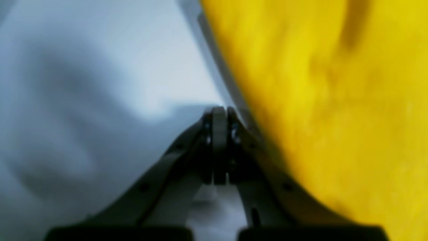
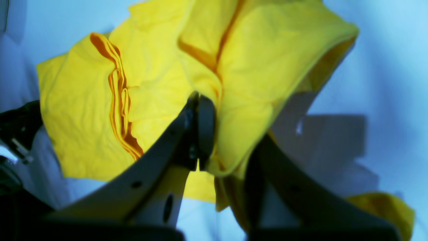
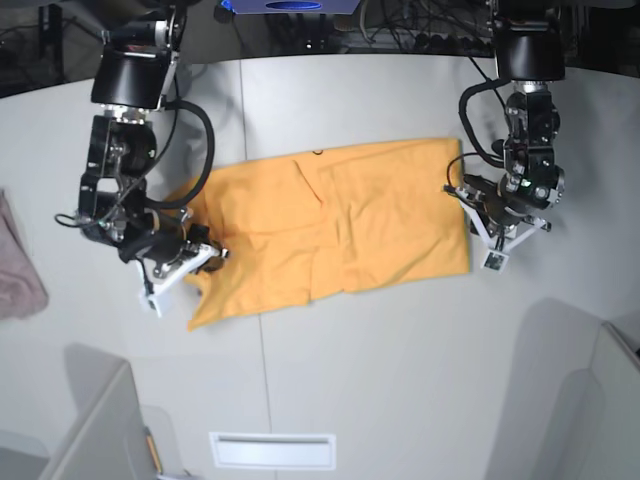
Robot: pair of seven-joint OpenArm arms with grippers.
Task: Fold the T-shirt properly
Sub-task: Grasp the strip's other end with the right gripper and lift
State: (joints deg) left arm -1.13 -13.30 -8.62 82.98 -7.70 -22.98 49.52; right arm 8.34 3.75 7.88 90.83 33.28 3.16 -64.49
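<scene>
The orange-yellow T-shirt (image 3: 340, 225) lies spread across the white table in the base view, rumpled, with folds along its left part. My right gripper (image 3: 195, 262) is at the shirt's left end. In the right wrist view this gripper (image 2: 227, 129) is shut on a raised fold of the yellow T-shirt (image 2: 254, 60), and the far finger is partly hidden behind the cloth. My left gripper (image 3: 492, 238) sits at the shirt's right edge. In the left wrist view the left gripper (image 1: 219, 112) is shut with nothing in it, beside the blurred T-shirt (image 1: 334, 100).
A pinkish-mauve cloth (image 3: 20, 270) lies at the table's left edge. Grey panels stand at the near left (image 3: 90, 420) and near right (image 3: 575, 400). A white slot plate (image 3: 272, 450) sits near the front edge. Cables run along the back.
</scene>
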